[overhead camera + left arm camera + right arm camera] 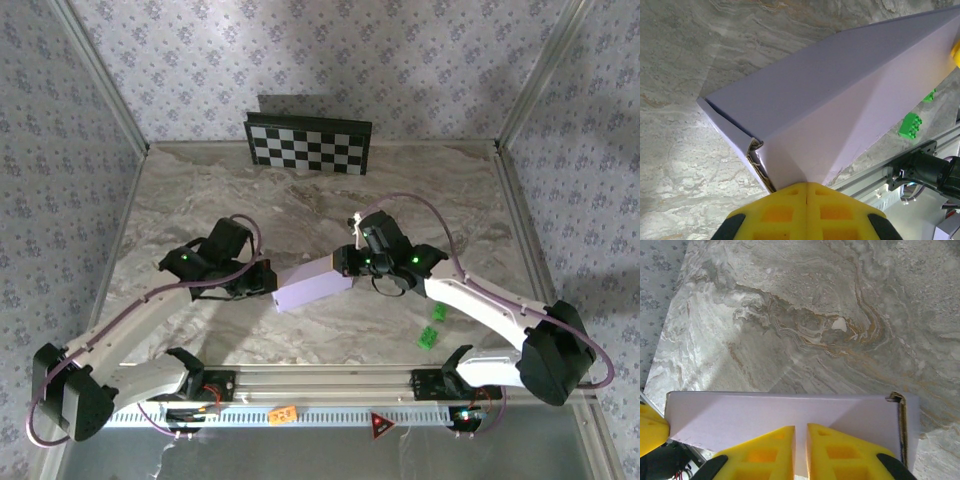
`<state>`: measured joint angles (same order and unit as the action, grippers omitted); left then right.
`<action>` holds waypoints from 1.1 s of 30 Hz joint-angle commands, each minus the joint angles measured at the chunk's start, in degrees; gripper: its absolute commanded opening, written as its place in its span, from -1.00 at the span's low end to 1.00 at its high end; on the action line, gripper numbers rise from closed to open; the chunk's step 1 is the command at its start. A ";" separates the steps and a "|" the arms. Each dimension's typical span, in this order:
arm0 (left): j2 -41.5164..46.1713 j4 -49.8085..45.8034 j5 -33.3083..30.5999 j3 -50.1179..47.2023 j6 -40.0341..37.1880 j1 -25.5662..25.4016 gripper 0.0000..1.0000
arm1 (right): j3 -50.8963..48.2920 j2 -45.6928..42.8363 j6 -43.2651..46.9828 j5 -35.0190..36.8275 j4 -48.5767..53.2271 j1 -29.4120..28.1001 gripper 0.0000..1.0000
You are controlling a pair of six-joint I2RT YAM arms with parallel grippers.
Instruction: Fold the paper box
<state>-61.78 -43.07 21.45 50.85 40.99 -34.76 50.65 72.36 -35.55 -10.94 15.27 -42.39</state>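
**Two Grippers at the Lavender Box**

A black-and-white checkerboard panel point(309, 145) stands at the far edge of the grey marble table point(200, 210). Every place here is told from that panel.

The paper box point(312, 285), a flat, pale lavender box made of thin cardboard, is already folded up. It sits well in front of the panel, on the side where the arms are, about straight out from the panel's middle. It is slanted. Its right end points a bit toward the panel and its left end points away from it. I cannot tell if the box touches the table or hangs just above it.

The left gripper point(265, 283) is in front of the panel and a little to its left, at the left end of the box. In its wrist view the yellow fingers point(780, 212) are pressed tight together, and a corner of the box point(840, 110) runs right down into the line where they meet. At that corner the brown inside of the cardboard shows along an edge.

The right gripper point(345, 265) is in front of the panel and a little to its right, at the right end of the box. In its wrist view the two yellow fingers point(840, 450) sit almost together, with a thin gap between them. The box point(765, 417) shows behind that gap, and this gripper is not pinching it.

Two small green blocks point(432, 335) lie on the table, far in front of the panel and off to its right. They are near the silver rail point(320, 380) and do not touch the box.
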 commanded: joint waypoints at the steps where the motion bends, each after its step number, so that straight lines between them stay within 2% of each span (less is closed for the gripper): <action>1: -0.24 -3.29 -2.96 1.90 0.10 0.82 -0.86 | 1.95 0.94 0.73 0.17 7.12 1.73 -0.58; 5: 0.64 -2.29 -2.86 5.89 1.45 1.10 -0.60 | 8.20 1.05 2.80 -0.57 10.44 2.31 -0.43; 8: 1.81 -2.08 -3.49 6.64 2.53 1.28 -0.28 | 10.74 0.68 4.00 -1.35 14.73 3.24 -0.23; 11: 2.45 -0.75 -3.73 5.40 4.16 1.47 -0.02 | 12.36 0.92 5.93 -1.63 18.82 5.27 -0.01; 15: 1.71 1.83 -2.76 2.76 6.32 1.50 0.23 | 13.40 2.37 8.11 -2.67 23.95 8.40 0.29; 17: 1.40 2.78 -2.18 1.69 6.90 1.47 0.38 | 13.25 3.19 8.53 -4.25 24.08 9.31 0.37; 26: -0.16 6.67 -2.09 -1.71 7.70 1.57 0.37 | 13.24 7.51 10.50 -10.12 19.38 9.91 0.32; 33: -1.21 11.05 -1.58 -2.86 8.57 1.61 0.10 | 13.88 8.98 9.68 -14.23 16.89 9.83 0.23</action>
<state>-62.50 -35.20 18.87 48.29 48.93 -33.61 62.78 81.30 -26.04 -21.76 33.41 -32.69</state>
